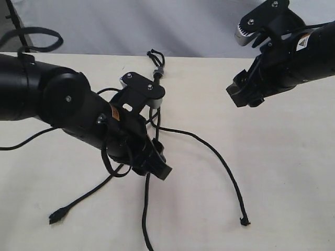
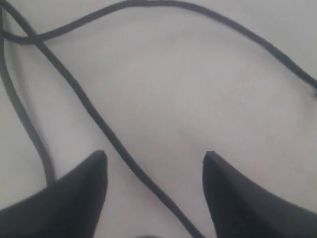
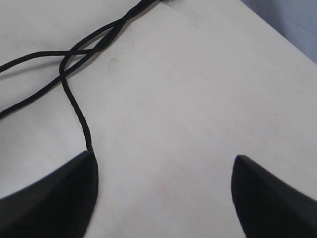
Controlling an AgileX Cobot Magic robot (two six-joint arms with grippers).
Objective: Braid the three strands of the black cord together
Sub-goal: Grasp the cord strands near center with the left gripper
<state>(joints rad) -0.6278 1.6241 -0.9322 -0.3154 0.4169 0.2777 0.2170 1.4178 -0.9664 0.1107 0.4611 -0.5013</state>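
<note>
In the exterior view, your black cord (image 1: 155,58) lies knotted far up the bench (image 1: 293,178), its three strands (image 1: 215,152) trailing beneath the left tool (image 1: 158,166); the right tool (image 1: 241,93) hovers aside. Left wrist: jaws apart, one of them running between. Right wrist: jaws apart, strands crossing beyond.

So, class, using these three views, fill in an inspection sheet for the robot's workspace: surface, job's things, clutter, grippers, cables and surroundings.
Surface: cream table, flat and matte.
Job's things: black cord, knotted near the table's far edge. Its three strands cross near the knot, then fan out loose and unbraided.
Clutter: nothing seen.
Grippers: left gripper open, well above the table, with one strand running between its fingers. Right gripper open, empty, held above the table.
Cables: thick black cable looped behind the left arm.
Surroundings: pale backdrop behind the table.
</note>
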